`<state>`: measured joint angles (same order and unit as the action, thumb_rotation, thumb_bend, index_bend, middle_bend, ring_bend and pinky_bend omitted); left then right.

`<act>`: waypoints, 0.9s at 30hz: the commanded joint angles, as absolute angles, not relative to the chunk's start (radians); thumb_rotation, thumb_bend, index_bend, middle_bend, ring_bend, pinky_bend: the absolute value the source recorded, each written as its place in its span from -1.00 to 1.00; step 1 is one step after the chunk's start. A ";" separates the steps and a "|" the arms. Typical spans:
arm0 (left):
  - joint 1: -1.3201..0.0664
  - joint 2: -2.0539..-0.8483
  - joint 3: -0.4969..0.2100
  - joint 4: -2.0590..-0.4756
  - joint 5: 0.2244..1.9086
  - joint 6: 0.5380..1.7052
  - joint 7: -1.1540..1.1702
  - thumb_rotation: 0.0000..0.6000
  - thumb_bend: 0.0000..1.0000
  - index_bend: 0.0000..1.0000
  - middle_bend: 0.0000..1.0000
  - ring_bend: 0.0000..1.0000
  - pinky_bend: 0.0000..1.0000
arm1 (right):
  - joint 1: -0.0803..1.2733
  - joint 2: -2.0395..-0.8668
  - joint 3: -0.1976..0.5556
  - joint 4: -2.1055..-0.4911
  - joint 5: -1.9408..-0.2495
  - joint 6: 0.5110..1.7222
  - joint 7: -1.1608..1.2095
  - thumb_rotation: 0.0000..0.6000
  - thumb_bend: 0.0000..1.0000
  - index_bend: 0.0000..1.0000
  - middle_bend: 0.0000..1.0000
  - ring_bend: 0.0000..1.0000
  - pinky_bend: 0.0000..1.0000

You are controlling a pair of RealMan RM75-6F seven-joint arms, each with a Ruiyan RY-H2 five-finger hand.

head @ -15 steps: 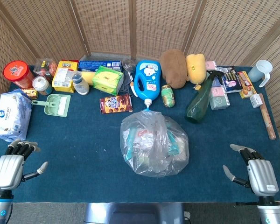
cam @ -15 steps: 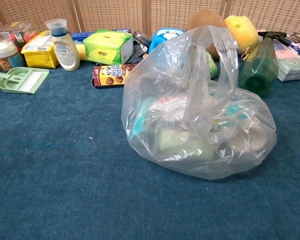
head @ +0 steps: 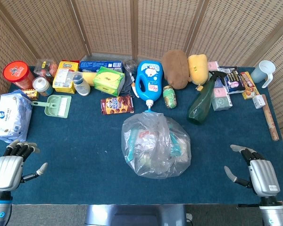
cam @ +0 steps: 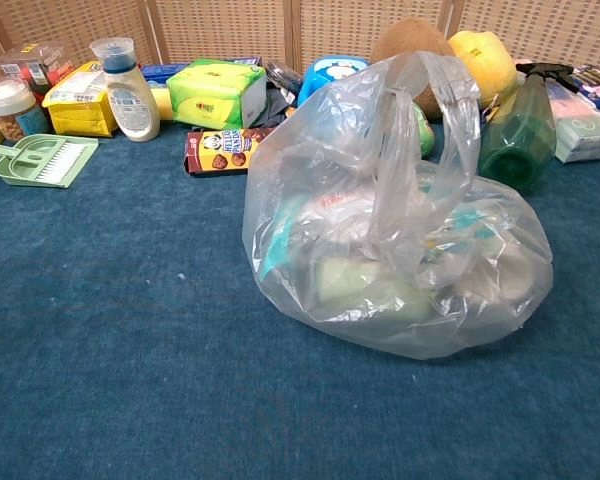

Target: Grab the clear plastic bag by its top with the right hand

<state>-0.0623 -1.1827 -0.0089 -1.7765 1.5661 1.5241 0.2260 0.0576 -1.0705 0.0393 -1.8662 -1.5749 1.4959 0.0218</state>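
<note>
Bag [head: 155, 145] of thin clear plastic sits at the centre of the blue surface [head: 85, 155], slumped around several packets that show through its skin. In the chest view it fills the middle right of the frame, and its handles [cam: 420, 140] rise from the upper part as a loose, crumpled loop, leaning but standing clear of the load beneath.

Right hand [head: 257, 174] rests at the lower right of the head view, well apart from the bag, fingers spread and holding nothing. Left hand [head: 12, 165] lies at the lower left, likewise empty, with its fingers curled loosely and the thumb out. Neither shows in the chest view.

Judging by the film, it will be soft, slippery and quick to collapse under a touch; the contents look light to middling, enough to swing once lifted. The place to take hold is the gathered handles at the top, closing the fingers around the bunched plastic rather than pinching a single layer, which could slide out or tear. A blue bottle [head: 148, 81] lies just behind the bag and a green spray bottle [head: 203, 100] lies near its upper right, so the approach wants care on that side.
</note>
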 commanded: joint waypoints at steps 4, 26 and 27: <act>-0.056 -1.166 -0.011 -1.784 1.574 1.540 0.228 -1.00 -0.58 -0.22 -0.37 -0.54 -0.74 | 0.087 -1.057 0.052 -1.878 -1.570 1.460 0.086 -0.35 -0.29 -0.54 -0.36 -0.40 -0.39; -0.085 -1.152 -0.023 -1.807 1.561 1.498 0.250 -1.00 -0.58 -0.22 -0.37 -0.54 -0.74 | 0.329 -1.150 0.118 -1.881 -1.467 1.138 0.126 -0.99 -0.54 -0.53 -0.48 -0.54 -0.54; -0.086 -1.152 -0.023 -1.805 1.557 1.494 0.250 -1.00 -0.58 -0.22 -0.37 -0.54 -0.74 | 0.343 -1.167 0.123 -1.875 -1.452 1.121 0.111 -0.99 -0.54 -0.53 -0.48 -0.54 -0.54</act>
<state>-0.0851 -1.1515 -0.0228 -1.8067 1.5590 1.4964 0.2498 0.3151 -1.1377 0.1152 -1.8833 -1.4746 1.1531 0.1366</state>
